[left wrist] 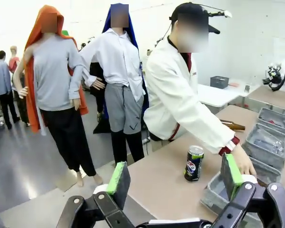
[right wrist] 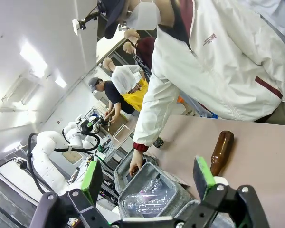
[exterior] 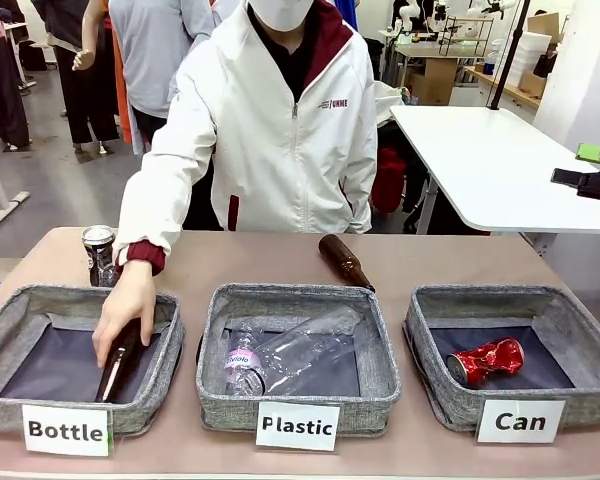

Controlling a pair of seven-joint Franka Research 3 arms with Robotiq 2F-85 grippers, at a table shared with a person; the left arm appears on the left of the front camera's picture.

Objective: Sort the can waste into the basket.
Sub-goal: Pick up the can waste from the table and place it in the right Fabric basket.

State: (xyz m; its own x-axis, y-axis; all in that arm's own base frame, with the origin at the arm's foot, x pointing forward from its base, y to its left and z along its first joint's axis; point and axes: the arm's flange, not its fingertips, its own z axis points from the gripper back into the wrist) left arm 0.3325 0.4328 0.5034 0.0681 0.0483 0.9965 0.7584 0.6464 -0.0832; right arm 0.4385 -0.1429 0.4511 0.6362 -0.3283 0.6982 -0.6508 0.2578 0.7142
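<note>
- Front view: the red can (exterior: 485, 360) lies on its side inside the Can basket (exterior: 500, 296) at the right; the silver and dark can (exterior: 99, 255) stands upright on the table (exterior: 430, 262) at the far left, just behind the Bottle basket (exterior: 10, 335); the person's hand (exterior: 130, 305) reaches down into that basket with fingers curled over the upper part of a brown bottle (exterior: 115, 372); a clear plastic bottle (exterior: 290, 355) lies in the Plastic basket (exterior: 290, 294) in the middle; a second brown bottle (exterior: 345, 262) lies on the table behind it.
- Left wrist view: the left gripper (left wrist: 174, 175) hangs above the table's edge, jaws spread wide with nothing between them; the silver and dark can (left wrist: 194, 164) stands upright between the green pads as seen from here, farther off, near the Bottle basket's corner; the person's hand is partly hidden behind one finger, so I cannot tell its grip here.
- Right wrist view: the right gripper (right wrist: 148, 183) is spread wide and holds nothing, well to the right of the Plastic basket with the clear bottle in it; the second brown bottle (right wrist: 222, 152) lies on the table nearby; the person's hand (right wrist: 134, 167) dips into the farther basket.
</note>
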